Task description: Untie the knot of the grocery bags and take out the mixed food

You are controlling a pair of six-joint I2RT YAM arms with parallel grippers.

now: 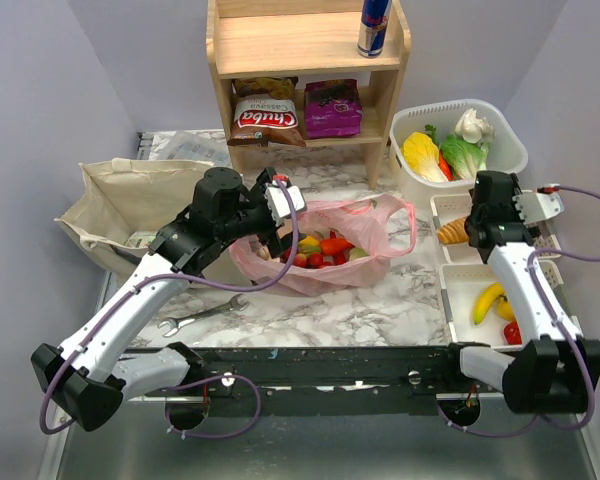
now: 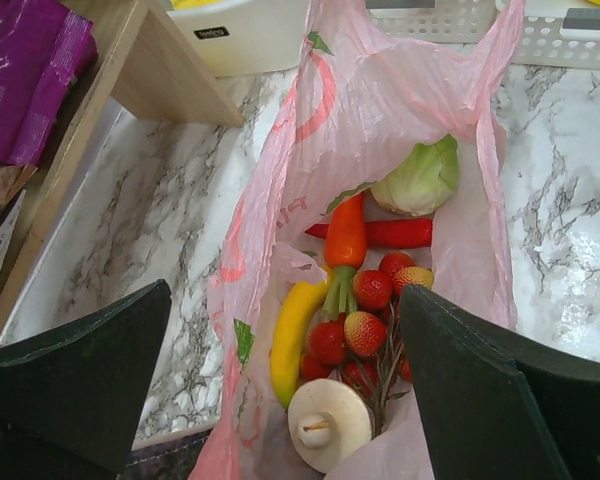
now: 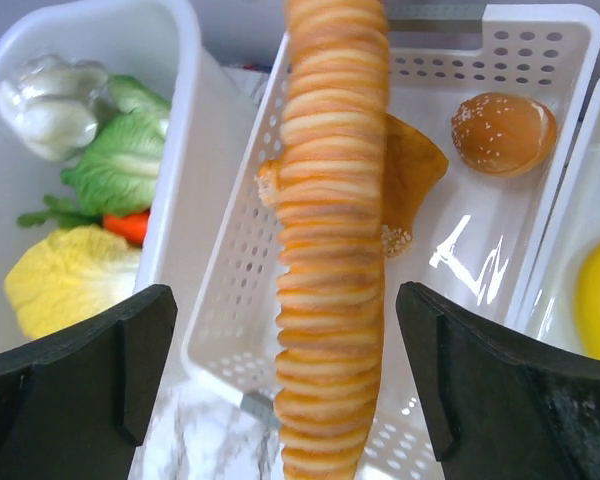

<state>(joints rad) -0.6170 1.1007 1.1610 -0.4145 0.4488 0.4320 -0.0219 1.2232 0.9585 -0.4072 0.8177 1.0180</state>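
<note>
The pink grocery bag (image 1: 380,240) lies on the marble with its mouth spread wide (image 2: 380,100); no knot shows on it. Inside lie a carrot (image 2: 346,235), a banana (image 2: 292,335), a mushroom (image 2: 330,420), strawberries (image 2: 365,330), a red pepper (image 2: 400,233) and a green leafy head (image 2: 420,178). My left gripper (image 1: 280,215) hovers open over the bag's mouth (image 2: 285,300), touching nothing. The beige tote (image 1: 130,195) slumps at the left. My right gripper (image 1: 470,225) stands open (image 3: 285,300) around a ridged orange pastry (image 3: 330,250), with gaps on both sides, over a white tray's rim (image 3: 230,280).
A wooden shelf (image 1: 310,60) at the back holds a Chuba bag (image 1: 265,118), a purple pack (image 1: 332,107) and a can (image 1: 374,25). A white basket (image 1: 510,150) holds vegetables. The right trays (image 1: 450,290) hold a bun (image 3: 503,132) and a banana (image 1: 487,300). A wrench (image 1: 200,315) lies front left.
</note>
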